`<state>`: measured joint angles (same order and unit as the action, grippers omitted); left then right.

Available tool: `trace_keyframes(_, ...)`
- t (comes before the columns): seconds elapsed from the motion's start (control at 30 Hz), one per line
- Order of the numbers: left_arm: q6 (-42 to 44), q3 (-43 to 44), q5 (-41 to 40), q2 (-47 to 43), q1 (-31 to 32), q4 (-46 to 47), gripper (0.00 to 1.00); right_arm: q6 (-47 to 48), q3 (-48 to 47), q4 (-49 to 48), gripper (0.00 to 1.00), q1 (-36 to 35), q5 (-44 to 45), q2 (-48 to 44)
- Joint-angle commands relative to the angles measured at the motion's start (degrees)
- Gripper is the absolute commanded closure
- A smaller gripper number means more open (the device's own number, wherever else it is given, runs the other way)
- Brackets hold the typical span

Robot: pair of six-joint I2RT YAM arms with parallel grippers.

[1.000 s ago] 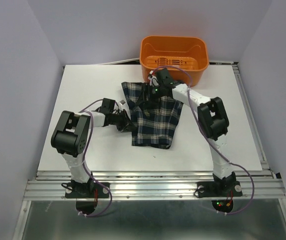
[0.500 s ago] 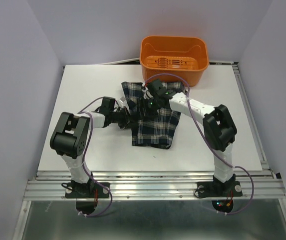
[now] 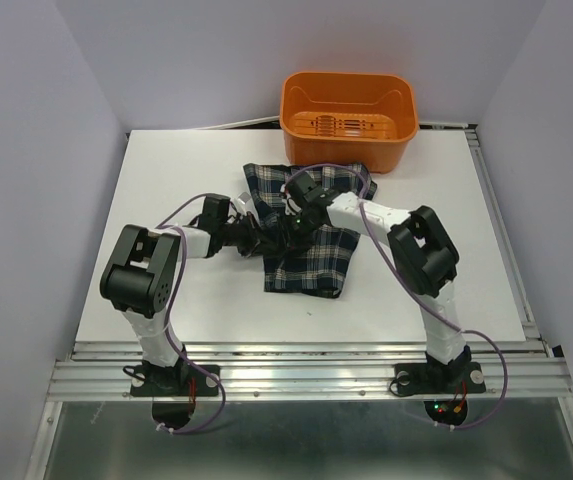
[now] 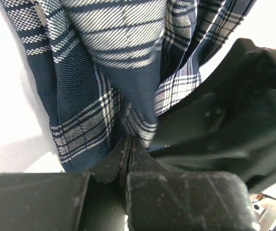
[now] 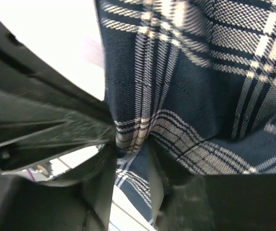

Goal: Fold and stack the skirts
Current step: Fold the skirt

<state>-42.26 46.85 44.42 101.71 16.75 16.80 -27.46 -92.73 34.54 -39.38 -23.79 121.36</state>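
A navy-and-white plaid skirt (image 3: 314,250) lies partly folded in the middle of the white table (image 3: 166,180). My left gripper (image 3: 262,240) is at the skirt's left edge, jaws pressed shut on a fold of the cloth (image 4: 133,122). My right gripper (image 3: 288,228) is close beside it, closing on a bunched pleat of the same skirt (image 5: 135,134). The two grippers almost touch; the right gripper's black body fills the right side of the left wrist view (image 4: 234,115). I can tell only one skirt for certain.
An orange plastic basket (image 3: 347,110) stands at the back of the table just beyond the skirt. The table's metal rail (image 3: 306,355) runs along the near edge.
My right gripper has moved from the skirt's back edge near the basket forward and left, with its jaws open, to meet the left gripper. The left gripper has barely moved.
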Motion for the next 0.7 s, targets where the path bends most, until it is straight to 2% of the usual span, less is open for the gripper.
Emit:
trace_keyframes(0.0, -1.77, -0.88, 4.00, -2.84, 0.56, 3.50, 0.97, 0.65, -2.80, -1.50, 0.75, 0.00, 1.55, 1.94)
trace_keyframes(0.07, -2.30, -1.06, 4.27, -2.66, 0.56, 4.03, 0.97, 0.92, -3.25, -1.15, 0.84, 0.00, 2.34, 2.56)
trace_keyframes(0.1, -2.39, -1.06, 4.35, -2.75, 0.56, 4.12, 0.97, 1.27, -3.51, -0.97, 0.93, 0.00, 2.43, 2.83)
trace_keyframes(0.17, -2.04, -0.89, 4.18, -3.27, 0.39, 3.34, 0.97, 1.53, -3.51, -0.97, 0.99, 0.00, 2.96, 2.57)
trace_keyframes(0.33, 4.55, -0.44, -0.39, -6.09, -2.07, -6.68, 0.94, 2.77, -4.21, -0.80, 0.99, 0.00, 1.39, 0.90)
trace_keyframes(0.5, 6.40, -0.19, -3.46, -2.93, -4.27, -9.67, 1.00, 3.03, -5.18, -0.71, 0.99, 0.00, -1.34, 0.02)
trace_keyframes(0.67, 7.19, 1.05, -4.43, 1.38, -3.83, -10.20, 1.00, 3.03, -6.50, -0.79, 0.99, 0.00, -5.02, -0.42)
